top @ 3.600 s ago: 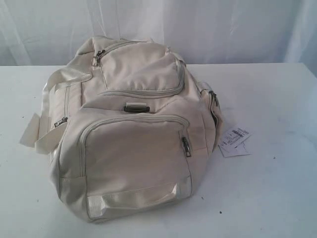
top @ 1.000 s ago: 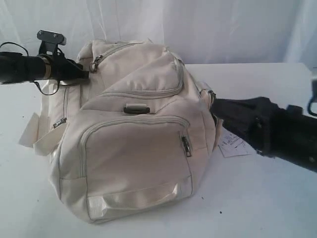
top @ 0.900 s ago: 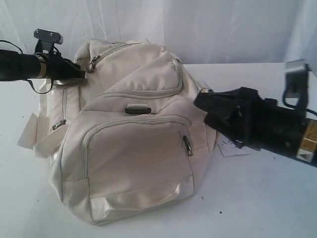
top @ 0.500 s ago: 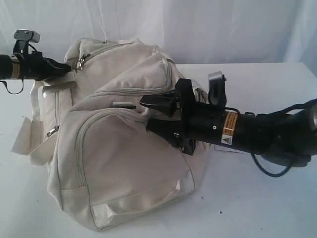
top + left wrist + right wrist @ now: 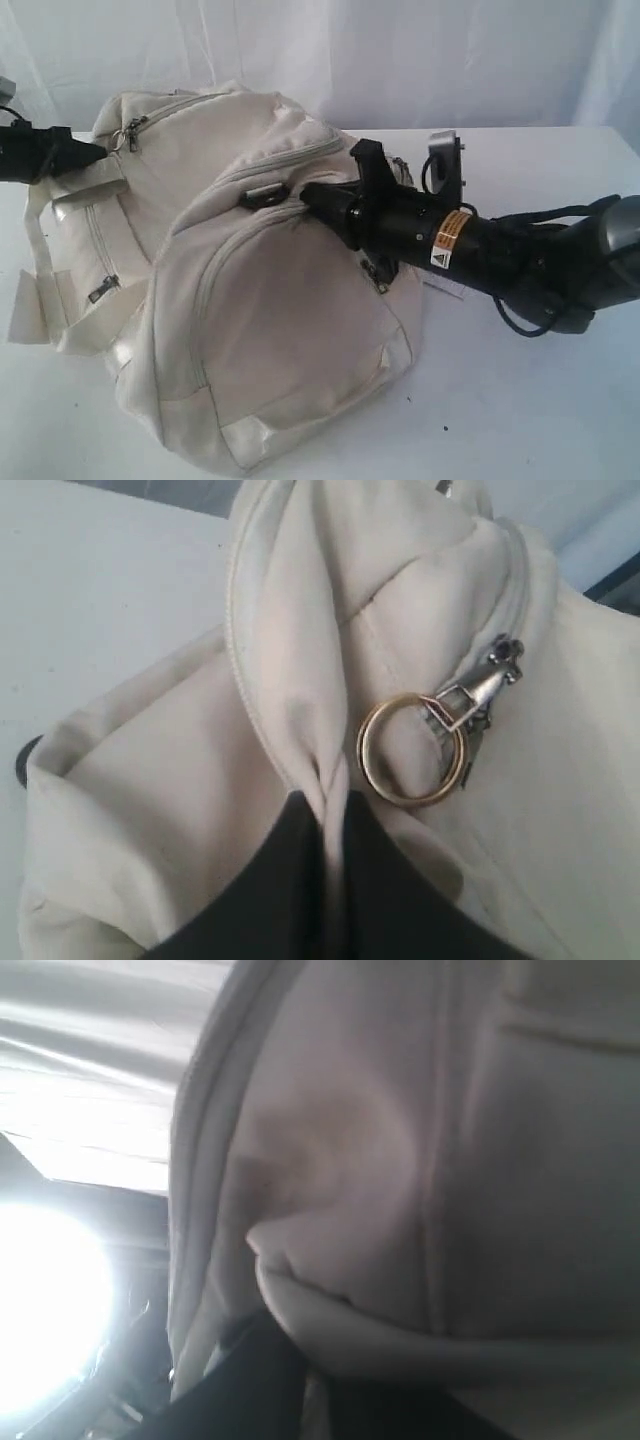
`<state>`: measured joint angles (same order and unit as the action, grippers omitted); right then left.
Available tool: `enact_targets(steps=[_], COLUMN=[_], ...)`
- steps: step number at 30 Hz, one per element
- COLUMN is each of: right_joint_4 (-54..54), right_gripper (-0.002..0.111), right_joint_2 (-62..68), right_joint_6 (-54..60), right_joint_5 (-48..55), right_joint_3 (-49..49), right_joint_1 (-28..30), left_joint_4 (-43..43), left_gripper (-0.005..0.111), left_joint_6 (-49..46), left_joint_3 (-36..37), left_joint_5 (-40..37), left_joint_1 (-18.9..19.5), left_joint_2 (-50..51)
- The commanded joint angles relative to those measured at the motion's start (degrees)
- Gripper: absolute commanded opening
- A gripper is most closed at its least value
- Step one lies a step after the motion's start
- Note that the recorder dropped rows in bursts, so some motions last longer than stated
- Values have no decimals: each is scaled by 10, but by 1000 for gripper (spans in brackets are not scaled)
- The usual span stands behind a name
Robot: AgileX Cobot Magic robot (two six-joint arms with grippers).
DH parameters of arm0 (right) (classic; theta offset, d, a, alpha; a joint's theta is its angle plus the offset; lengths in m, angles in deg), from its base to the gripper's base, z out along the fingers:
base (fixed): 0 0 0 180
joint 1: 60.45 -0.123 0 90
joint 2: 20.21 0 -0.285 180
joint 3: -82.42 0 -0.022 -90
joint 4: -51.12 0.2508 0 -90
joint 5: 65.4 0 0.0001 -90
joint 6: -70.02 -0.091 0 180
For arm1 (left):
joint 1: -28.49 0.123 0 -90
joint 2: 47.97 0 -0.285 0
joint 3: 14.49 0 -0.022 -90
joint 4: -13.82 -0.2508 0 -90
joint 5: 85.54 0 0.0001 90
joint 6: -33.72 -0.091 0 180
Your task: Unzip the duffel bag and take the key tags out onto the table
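The cream duffel bag [image 5: 250, 320] lies slumped on the white table [image 5: 520, 400], its zips closed. My left gripper [image 5: 97, 152] comes in from the far left and is shut on a fold of the bag's fabric [image 5: 300, 680]. Just beside that fold hang a gold ring [image 5: 412, 750] and a metal zipper pull [image 5: 480, 685]. My right gripper [image 5: 308, 195] reaches across the bag's top next to a grey buckle [image 5: 262, 194]. Its dark fingers [image 5: 260, 1380] pinch a ridge of cream fabric [image 5: 340, 1330]. The key tags are hidden.
A white curtain [image 5: 400, 50] hangs behind the table. The right arm [image 5: 480, 250] stretches over the table to the right of the bag. Cream webbing handles [image 5: 40, 290] trail off the bag at the left edge.
The left gripper has pulled the bag's end leftward, dragging and stretching the bag. The right gripper, open half a second ago over the bag's top, has closed on the fabric there.
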<state>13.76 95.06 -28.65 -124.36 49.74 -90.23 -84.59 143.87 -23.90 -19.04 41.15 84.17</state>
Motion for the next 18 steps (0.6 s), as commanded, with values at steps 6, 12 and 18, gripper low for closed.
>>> enact_targets(steps=[6,12,18], right_joint_4=[65,-139,-323], right_gripper=[0,0,0], right_joint_2=[-36,-35,-37], right_joint_6=[98,104,123], right_joint_5=[-13,57,-66], right_joint_3=[9,73,110], right_joint_1=[167,186,186], left_joint_4=[-15,-15,-15], left_gripper=[0,0,0], left_joint_6=[51,101,109], left_joint_3=[276,491,610], left_joint_5=[35,35,35], left_joint_1=[-1,-1,-1], left_joint_2=[-218,-451,-622])
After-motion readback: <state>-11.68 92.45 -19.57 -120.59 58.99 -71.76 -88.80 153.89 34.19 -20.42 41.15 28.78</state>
